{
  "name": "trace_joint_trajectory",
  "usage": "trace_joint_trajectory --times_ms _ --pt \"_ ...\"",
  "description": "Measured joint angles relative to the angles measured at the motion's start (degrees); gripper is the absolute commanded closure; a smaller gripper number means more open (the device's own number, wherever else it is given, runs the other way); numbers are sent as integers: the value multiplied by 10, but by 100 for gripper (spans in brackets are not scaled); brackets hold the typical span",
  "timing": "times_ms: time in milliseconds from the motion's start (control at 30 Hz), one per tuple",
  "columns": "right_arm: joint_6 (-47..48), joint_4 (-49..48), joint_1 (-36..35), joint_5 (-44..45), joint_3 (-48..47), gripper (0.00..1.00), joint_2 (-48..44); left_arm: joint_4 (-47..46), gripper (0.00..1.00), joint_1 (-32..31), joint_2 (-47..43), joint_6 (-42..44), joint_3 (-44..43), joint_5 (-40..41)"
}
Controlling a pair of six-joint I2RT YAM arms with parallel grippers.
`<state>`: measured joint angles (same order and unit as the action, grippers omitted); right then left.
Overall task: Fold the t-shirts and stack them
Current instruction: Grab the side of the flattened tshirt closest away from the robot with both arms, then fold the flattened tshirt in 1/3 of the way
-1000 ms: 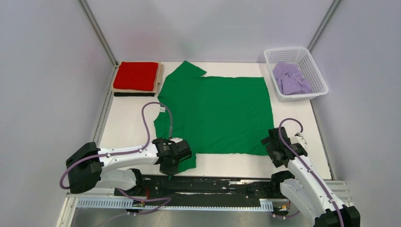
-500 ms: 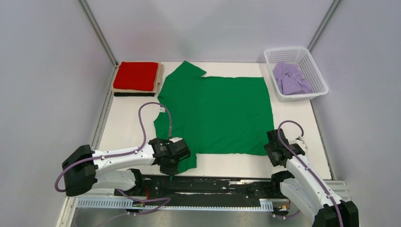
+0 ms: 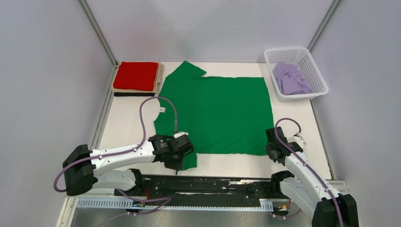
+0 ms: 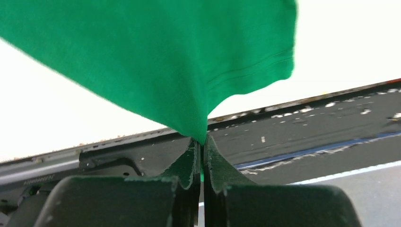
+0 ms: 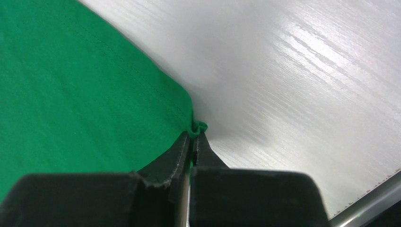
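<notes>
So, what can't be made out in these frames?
- Top view: the left hand covers its own pinch on the near sleeve of the bright green cloth t-shirt.
- Top view: the red folded t-shirt hides all but the edges of the beige layer and black layer beneath.
- Right wrist view: the fingers of the right hand hide how much cloth they hold.

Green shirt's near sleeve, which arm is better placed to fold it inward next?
Left. The left gripper is shut on the green shirt at that sleeve; the right gripper pinches the hem corner opposite.

Plain pale grey walls [image 3: 213, 23] enclose a white table [image 3: 127, 120] with metal corner posts [image 3: 98, 32]
</notes>
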<state>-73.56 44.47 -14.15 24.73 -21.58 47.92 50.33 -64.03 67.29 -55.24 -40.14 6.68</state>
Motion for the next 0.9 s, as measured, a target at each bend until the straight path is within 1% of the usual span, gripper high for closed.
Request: trace_joint_trajectory --times_ms 100,200,300,500,567,633,800,900 --pt "32 -9 0 -7 -3 100 0 -6 96 5 9 23 -33 3" --pt "66 -19 0 -19 -15 100 4 -15 97 27 17 47 -56 4" --pt "93 -30 0 -29 -33 100 20 -26 99 75 34 71 -78 2" --pt "132 -49 0 -38 -67 100 58 -62 99 179 76 112 -130 -11" --pt "142 -51 0 -38 -78 100 71 -76 99 198 84 122 -147 -20" --pt "154 -53 0 -38 -92 100 84 -89 99 235 103 132 -167 -33" --pt "174 -57 3 -35 -122 100 111 -107 100 295 155 148 -218 -63" --pt "185 -58 10 -32 -143 100 134 -110 100 320 183 155 -245 -78"
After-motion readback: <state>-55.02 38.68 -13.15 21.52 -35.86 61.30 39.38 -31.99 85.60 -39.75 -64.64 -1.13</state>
